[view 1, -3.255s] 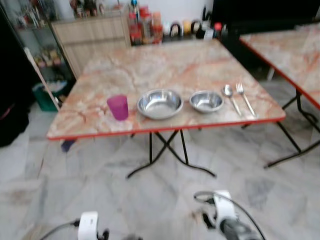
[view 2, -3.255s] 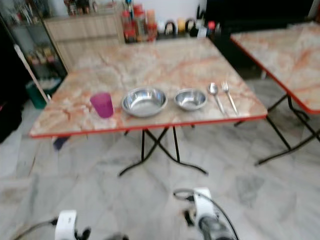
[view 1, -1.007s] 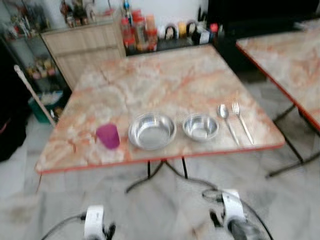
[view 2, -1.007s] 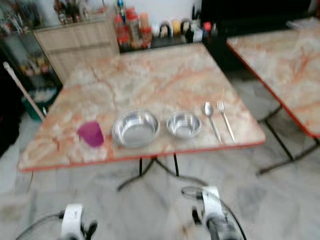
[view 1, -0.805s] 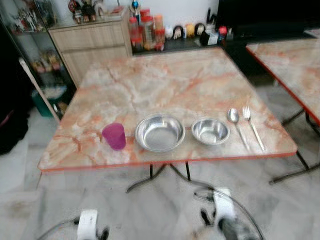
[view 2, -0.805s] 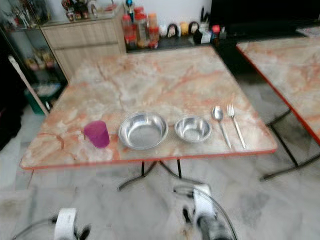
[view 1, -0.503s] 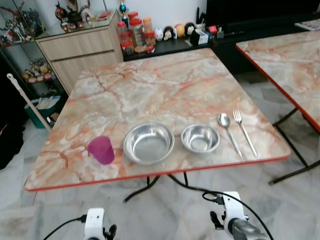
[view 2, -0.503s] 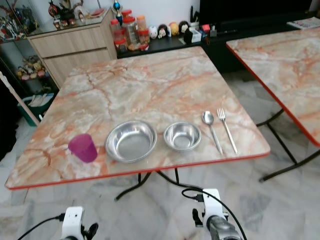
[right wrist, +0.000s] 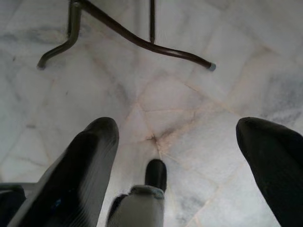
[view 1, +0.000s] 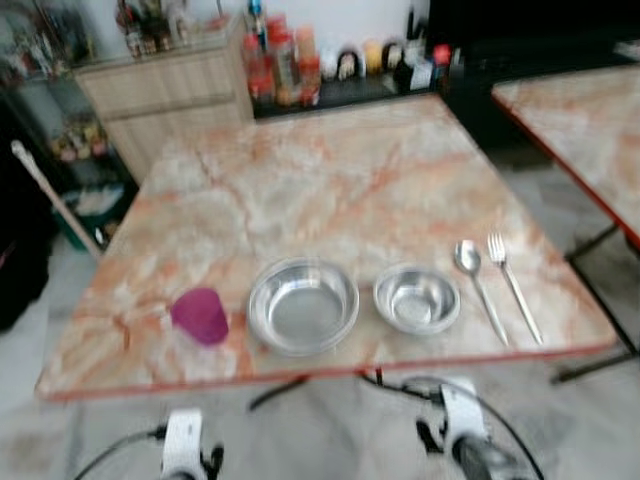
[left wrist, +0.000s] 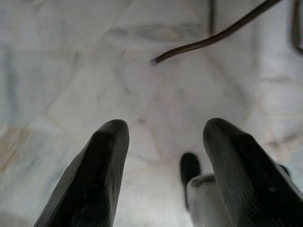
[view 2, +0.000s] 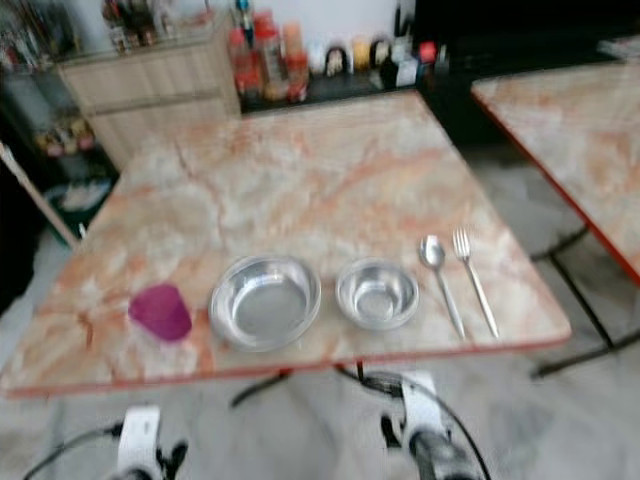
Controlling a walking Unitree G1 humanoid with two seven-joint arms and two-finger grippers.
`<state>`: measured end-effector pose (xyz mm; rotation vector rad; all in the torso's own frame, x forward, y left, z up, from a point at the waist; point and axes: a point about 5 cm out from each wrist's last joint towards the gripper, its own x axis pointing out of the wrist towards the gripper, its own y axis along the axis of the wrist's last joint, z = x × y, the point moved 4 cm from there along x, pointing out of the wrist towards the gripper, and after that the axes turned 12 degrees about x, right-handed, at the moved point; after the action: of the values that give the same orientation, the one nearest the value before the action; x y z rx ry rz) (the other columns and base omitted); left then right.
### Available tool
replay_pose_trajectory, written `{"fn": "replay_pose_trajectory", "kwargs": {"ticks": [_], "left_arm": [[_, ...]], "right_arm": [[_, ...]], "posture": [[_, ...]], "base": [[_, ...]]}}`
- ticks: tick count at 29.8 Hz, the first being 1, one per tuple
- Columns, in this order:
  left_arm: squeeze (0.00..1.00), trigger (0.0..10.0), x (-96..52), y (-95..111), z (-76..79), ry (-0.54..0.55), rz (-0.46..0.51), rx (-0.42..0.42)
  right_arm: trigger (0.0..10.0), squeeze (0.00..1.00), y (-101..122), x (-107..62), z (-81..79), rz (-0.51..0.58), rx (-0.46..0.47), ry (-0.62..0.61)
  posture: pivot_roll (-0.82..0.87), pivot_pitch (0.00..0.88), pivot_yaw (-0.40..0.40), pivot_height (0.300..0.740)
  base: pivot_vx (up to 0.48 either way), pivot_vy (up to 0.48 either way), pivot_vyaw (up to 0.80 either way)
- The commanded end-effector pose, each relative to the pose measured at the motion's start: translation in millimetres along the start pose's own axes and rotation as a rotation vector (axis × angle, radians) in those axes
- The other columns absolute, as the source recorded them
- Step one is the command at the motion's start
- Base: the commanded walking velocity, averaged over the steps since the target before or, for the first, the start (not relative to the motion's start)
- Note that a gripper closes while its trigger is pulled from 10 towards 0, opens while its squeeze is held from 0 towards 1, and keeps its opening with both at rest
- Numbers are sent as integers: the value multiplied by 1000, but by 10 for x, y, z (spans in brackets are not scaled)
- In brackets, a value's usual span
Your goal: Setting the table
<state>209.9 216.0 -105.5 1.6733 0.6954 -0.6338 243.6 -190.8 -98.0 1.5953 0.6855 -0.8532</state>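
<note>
In the left eye view, the purple cup (view 1: 200, 316), large steel bowl (view 1: 302, 304), small steel bowl (view 1: 417, 299), spoon (view 1: 477, 283) and fork (view 1: 513, 282) lie in a row across the lower centre, near the front edge of the marble-pattern table (view 1: 330, 190); an imprecise reach could push one off. In the left wrist view, the left gripper (left wrist: 163, 163) has its fingers apart, empty, above the floor tiles (left wrist: 94, 71). In the right wrist view, the right gripper (right wrist: 182, 156) is spread wide, holding nothing, over the floor tiles.

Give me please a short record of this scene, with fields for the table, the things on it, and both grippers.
table: marble-pattern top with red edge
near edge, robot's left to right: purple cup, large steel bowl, small steel bowl, spoon, fork
cup: upright
bowls: apart, both look empty
spoon and fork: side by side, apart
left gripper: fingers open, holds nothing, hangs over the floor
right gripper: fingers open, holds nothing, hangs over the floor
</note>
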Motion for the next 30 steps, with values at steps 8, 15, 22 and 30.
{"fn": "replay_pose_trajectory", "kwargs": {"ticks": [8, 15, 22, 30], "left_arm": [[0, 10000, -39, -167, -181, 137, -87, -13], [0, 10000, -31, 573, -823, 389, 112, -11], [0, 10000, -473, 1041, -1291, 716, 314, 50], [0, 10000, -931, 1838, -1408, 839, 655, 2]], "right_arm": [[10000, 0, -34, 9, -116, -14, 1, 28], [10000, 0, -36, 9, -110, -16, -1, 27], [10000, 0, -33, 9, -106, -20, -10, 30], [10000, 0, -27, 9, -107, -18, -11, 31]], "posture": [[-41, 8, 102, 740], [-24, 12, 104, 740], [-9, 11, 99, 740], [-13, 8, 99, 740]], "base": [[0, 0, 0], [0, 0, 0], [0, 0, 0], [0, 0, 0]]}}
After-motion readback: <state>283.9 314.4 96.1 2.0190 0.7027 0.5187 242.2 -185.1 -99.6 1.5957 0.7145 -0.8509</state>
